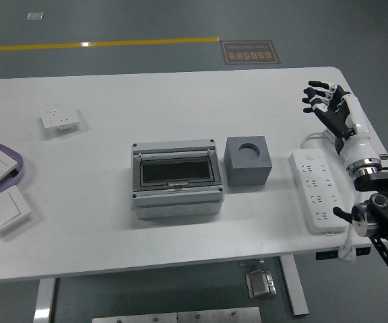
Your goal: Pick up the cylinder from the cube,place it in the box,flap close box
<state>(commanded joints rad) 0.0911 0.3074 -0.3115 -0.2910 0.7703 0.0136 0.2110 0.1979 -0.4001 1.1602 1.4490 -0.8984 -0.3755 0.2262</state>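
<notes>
A grey box (176, 180) with a dark see-through flap lies shut at the table's middle. A grey cube (248, 161) with an empty round hole in its top stands just right of it. No cylinder shows anywhere. My right hand (327, 102) is at the table's far right edge, raised, fingers spread and holding nothing, well clear of the cube. My left arm is out of view.
A white power strip (316, 190) lies right of the cube, just left of my right forearm. A white socket (60, 119) lies at the back left. A purple tray (13, 163) with a white switch, and another switch (4, 210), lie at the left edge.
</notes>
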